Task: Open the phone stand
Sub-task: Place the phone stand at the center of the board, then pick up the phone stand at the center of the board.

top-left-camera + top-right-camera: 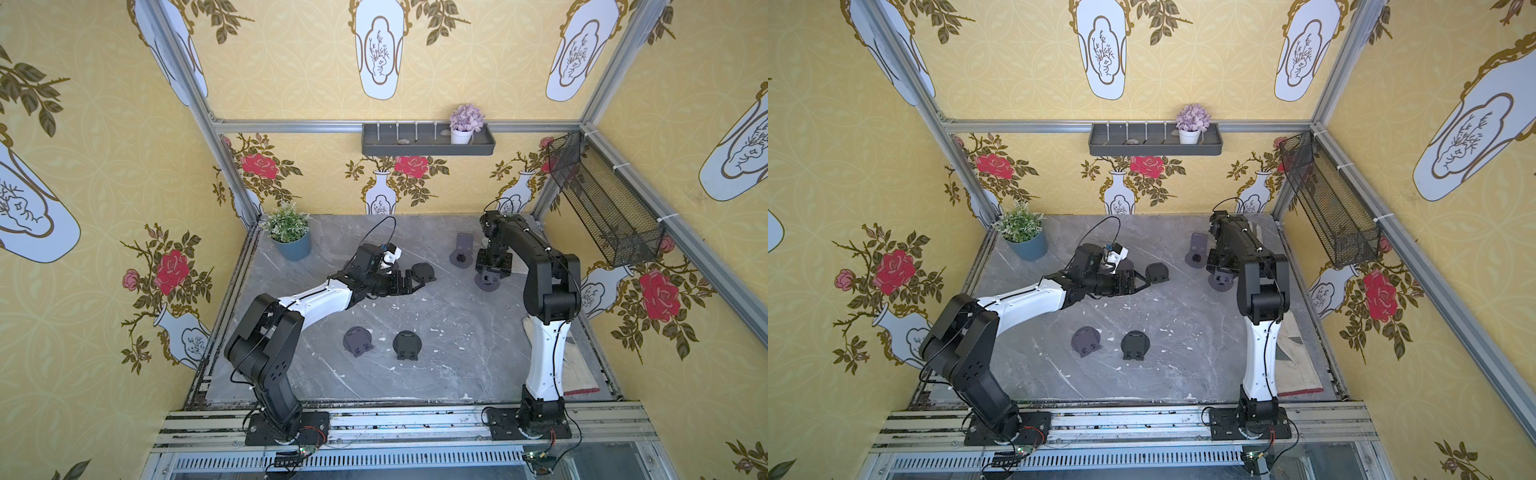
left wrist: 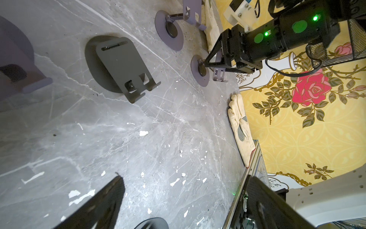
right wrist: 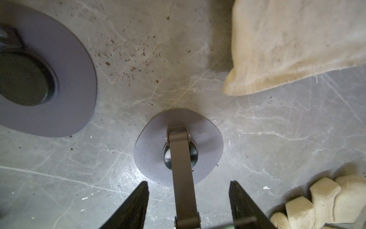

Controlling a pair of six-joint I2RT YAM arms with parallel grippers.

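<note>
**Desk:** Where is the phone stand (image 3: 181, 162) sitting?

**Me:** Well apart from the potted plant (image 1: 291, 243), across the table (image 1: 457, 353) on my right arm's side. I see its round base flat on the grey top, with its arm rising off the base toward the wrist camera.

**Desk:** And the right gripper (image 3: 189, 183)?

**Me:** It's directly over the stand with its fingers (image 3: 136, 204) spread. The stand's arm is between them with a gap on each side (no contact that I can make out).

**Desk:** The left gripper (image 2: 184, 178)?

**Me:** Spread wide and empty. It's between the plant and the phone stand, just beside a dark folded stand (image 1: 423, 272).
</note>
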